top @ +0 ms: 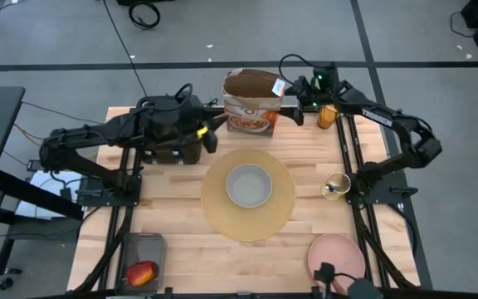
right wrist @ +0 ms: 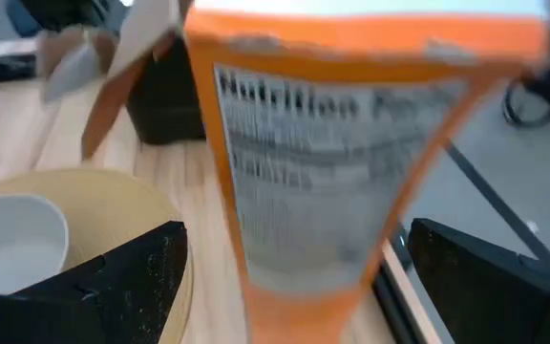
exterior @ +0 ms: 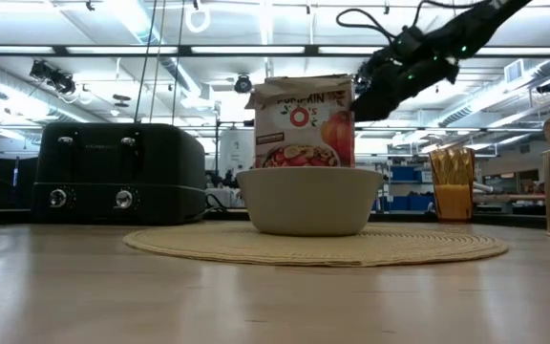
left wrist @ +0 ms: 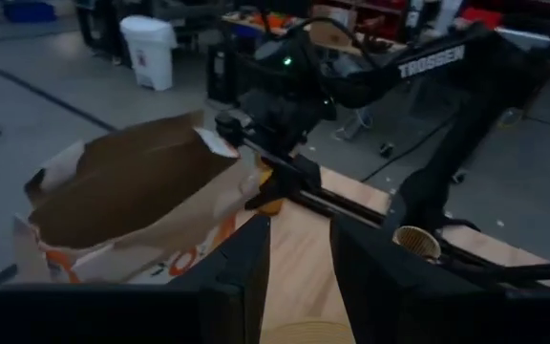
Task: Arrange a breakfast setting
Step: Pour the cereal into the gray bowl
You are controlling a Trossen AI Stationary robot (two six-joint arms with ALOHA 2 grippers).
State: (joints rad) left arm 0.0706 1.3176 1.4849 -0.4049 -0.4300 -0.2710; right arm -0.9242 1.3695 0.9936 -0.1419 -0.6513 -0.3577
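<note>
A grey bowl (top: 248, 185) stands on the round tan placemat (top: 282, 212) at mid-table. An open cereal box (top: 254, 101) stands upright at the far edge. My right gripper (top: 292, 106) is open at the box's right narrow side. In the right wrist view its fingers (right wrist: 132, 277) stand on either side of the box's nutrition panel (right wrist: 323, 191), apart from it. My left gripper (top: 214, 133) is open and empty above the black toaster (top: 168, 143), left of the box. The amber glass (top: 329, 115), pink plate (top: 336, 256) and apple (top: 142, 272) stand apart. The bread round is not in view.
The apple lies on a dark tray (top: 143, 249) at the near left. A small round holder (top: 336, 186) stands right of the placemat. The plate sits at the near right corner. Bare wood lies in front of the placemat.
</note>
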